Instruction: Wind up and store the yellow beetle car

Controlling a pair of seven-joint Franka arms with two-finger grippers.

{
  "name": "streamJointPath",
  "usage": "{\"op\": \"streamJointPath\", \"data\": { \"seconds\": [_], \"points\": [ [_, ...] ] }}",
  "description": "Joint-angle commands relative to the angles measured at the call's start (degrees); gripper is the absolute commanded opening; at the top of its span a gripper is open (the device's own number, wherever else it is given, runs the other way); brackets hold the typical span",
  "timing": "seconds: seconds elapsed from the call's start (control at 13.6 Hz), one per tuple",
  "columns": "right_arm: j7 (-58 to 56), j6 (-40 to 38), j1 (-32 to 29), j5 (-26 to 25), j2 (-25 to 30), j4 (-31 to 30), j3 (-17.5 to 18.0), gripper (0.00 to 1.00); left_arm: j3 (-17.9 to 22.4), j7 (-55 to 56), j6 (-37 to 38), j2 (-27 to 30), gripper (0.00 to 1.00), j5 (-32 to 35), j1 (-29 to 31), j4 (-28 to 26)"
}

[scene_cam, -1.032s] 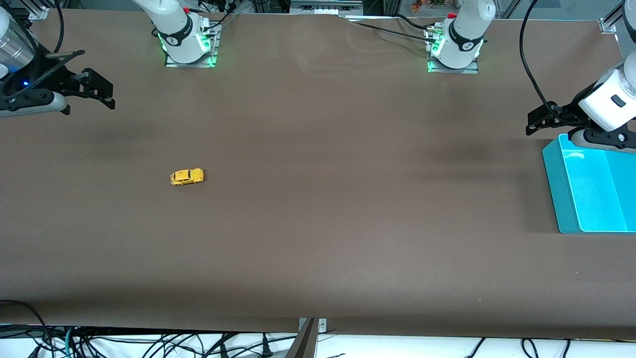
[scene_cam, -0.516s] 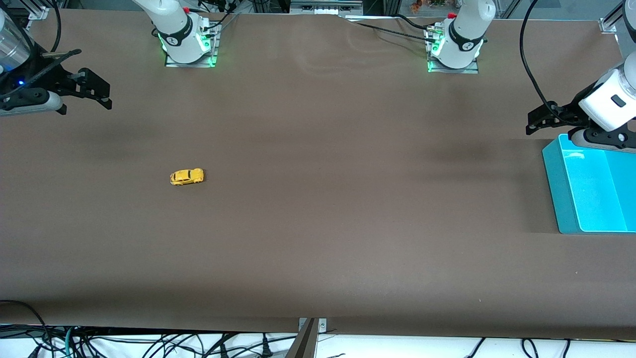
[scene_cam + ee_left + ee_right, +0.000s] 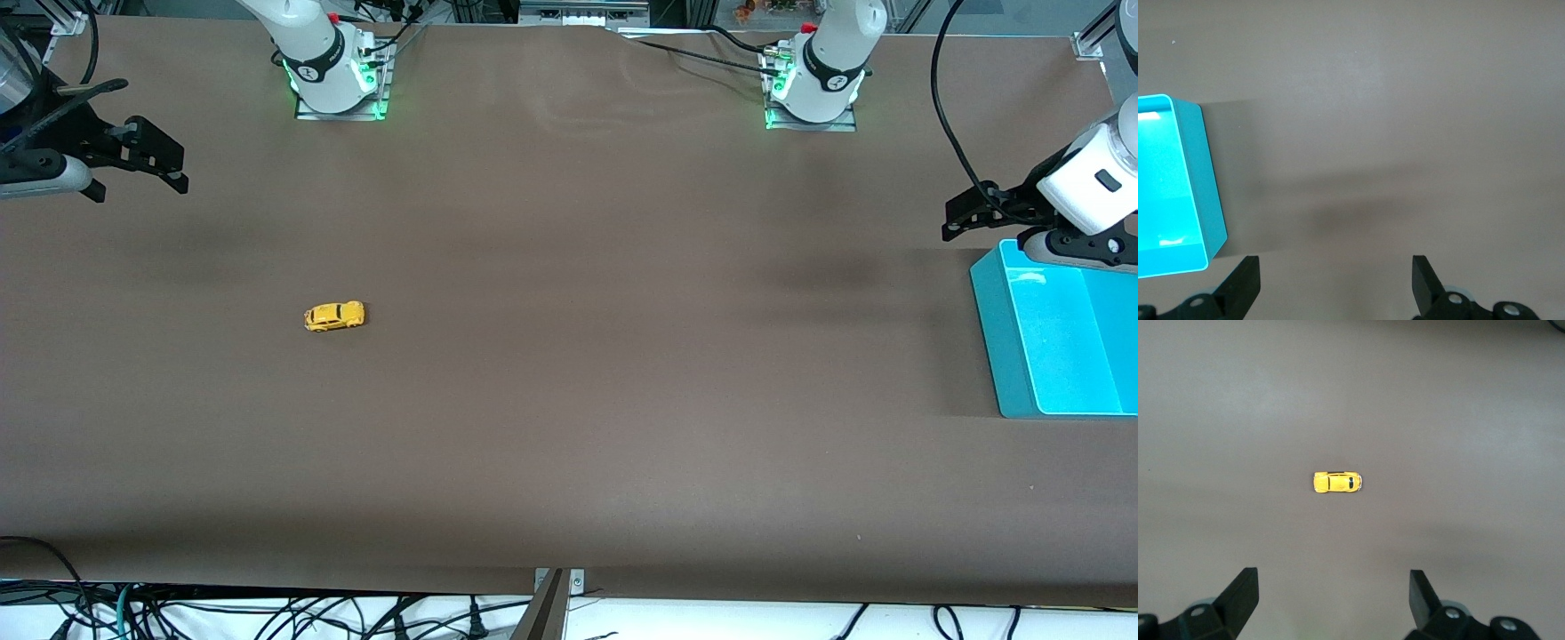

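One yellow beetle car (image 3: 334,316) sits alone on our table (image 3: 569,400); our right gripper (image 3: 156,164) and left gripper (image 3: 965,218) hover wide, the left one beside the turquoise bin (image 3: 1000,338).

My right pincer (image 3: 142,160) is the one thing on the move. A second ago it hung a little lower in the front view and reached slightly more toward the middle of the worktop (image 3: 569,400); now it sits higher in that view and closer to the edge at my right arm's end, drawn back toward the corner. My right arm's wrist housing has slid with it, so less of it shows in the front view than before. The pincer's fingers (image 3: 1241,590) are spread wide, and the gap between them looks the same as it did a second ago.
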State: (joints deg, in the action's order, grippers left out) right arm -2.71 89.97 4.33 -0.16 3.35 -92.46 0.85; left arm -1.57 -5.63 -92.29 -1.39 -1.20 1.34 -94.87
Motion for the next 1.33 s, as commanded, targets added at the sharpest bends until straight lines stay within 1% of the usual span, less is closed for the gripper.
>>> {"op": "streamJointPath", "data": {
  "seconds": [0.0,1.25],
  "points": [
    [0.43,-1.82,-0.11,0.07,-0.89,2.11,0.03,1.0,-0.1,0.62,1.33,-1.34,1.0,0.58,0.24,2.15],
    [0.6,-1.82,-0.02,0.16,-0.89,2.11,0.03,1.0,-0.1,0.36,2.12,-1.34,1.0,0.49,0.15,2.24]
  ]
}}
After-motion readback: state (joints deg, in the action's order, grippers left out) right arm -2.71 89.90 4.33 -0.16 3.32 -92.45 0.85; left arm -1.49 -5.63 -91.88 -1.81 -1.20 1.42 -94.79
